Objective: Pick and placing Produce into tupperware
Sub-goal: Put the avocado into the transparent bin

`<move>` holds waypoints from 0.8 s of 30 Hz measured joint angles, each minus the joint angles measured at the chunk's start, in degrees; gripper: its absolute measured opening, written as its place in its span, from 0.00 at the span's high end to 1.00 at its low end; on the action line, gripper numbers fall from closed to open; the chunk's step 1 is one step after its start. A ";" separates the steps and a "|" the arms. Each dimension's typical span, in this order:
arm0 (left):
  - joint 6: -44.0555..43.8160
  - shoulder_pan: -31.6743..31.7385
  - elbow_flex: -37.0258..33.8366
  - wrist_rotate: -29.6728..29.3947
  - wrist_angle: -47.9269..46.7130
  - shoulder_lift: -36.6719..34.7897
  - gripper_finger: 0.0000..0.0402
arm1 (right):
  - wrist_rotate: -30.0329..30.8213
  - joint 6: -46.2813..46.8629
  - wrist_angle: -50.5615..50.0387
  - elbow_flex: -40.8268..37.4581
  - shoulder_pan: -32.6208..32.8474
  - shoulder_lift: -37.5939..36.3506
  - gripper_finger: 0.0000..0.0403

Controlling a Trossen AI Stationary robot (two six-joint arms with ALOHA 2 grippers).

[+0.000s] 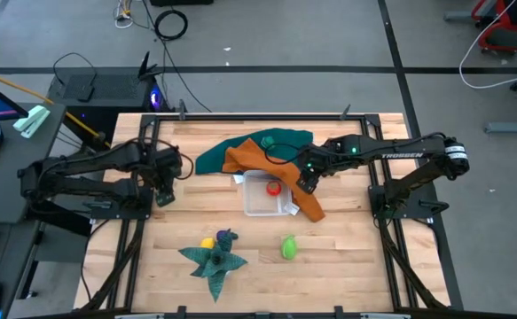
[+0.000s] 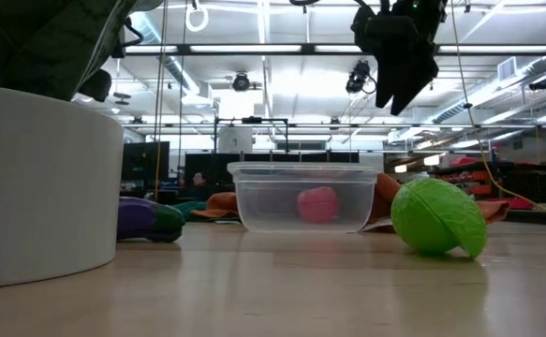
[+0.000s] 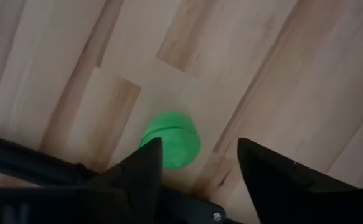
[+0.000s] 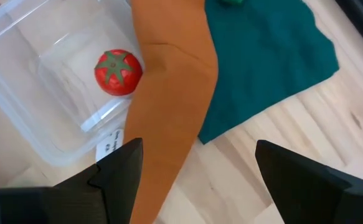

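The clear tupperware (image 1: 265, 197) (image 2: 301, 197) stands mid-table with a red toy tomato (image 4: 117, 71) (image 1: 274, 187) inside. My right gripper (image 1: 306, 180) (image 4: 197, 171) hovers open above the orange cloth (image 4: 169, 93), beside the tupperware's right side; it hangs high in the low view (image 2: 402, 65). A light green piece (image 1: 288, 247) (image 2: 438, 217) lies on the table nearer the front. Yellow (image 1: 207, 243) and purple (image 1: 227, 237) pieces lie by the star-shaped dark green potted plant. My left gripper (image 1: 163, 186) (image 3: 200, 162) is open over a small bright green round piece (image 3: 170, 138) at the table's left.
A teal cloth (image 1: 254, 146) (image 4: 268, 56) lies behind the tupperware, with the orange cloth draped over it and along the tupperware's right side. A large white rounded thing (image 2: 43, 187) stands close to the low camera. Bare wood shows front right (image 1: 356, 257).
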 joint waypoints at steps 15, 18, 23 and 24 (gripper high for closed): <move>-25.33 -1.02 0.00 0.56 -0.19 11.46 0.26 | -1.78 3.61 1.60 0.00 0.00 0.04 0.32; -25.43 -1.02 0.01 0.50 -0.05 15.28 0.28 | -1.98 3.81 2.12 0.02 0.00 0.04 0.32; -23.90 -1.00 0.02 0.18 1.95 19.80 0.28 | -2.03 4.43 2.75 0.01 0.01 0.04 0.32; -23.37 -1.00 0.06 0.16 2.10 20.46 0.28 | -2.02 4.51 2.85 0.02 0.19 0.04 0.32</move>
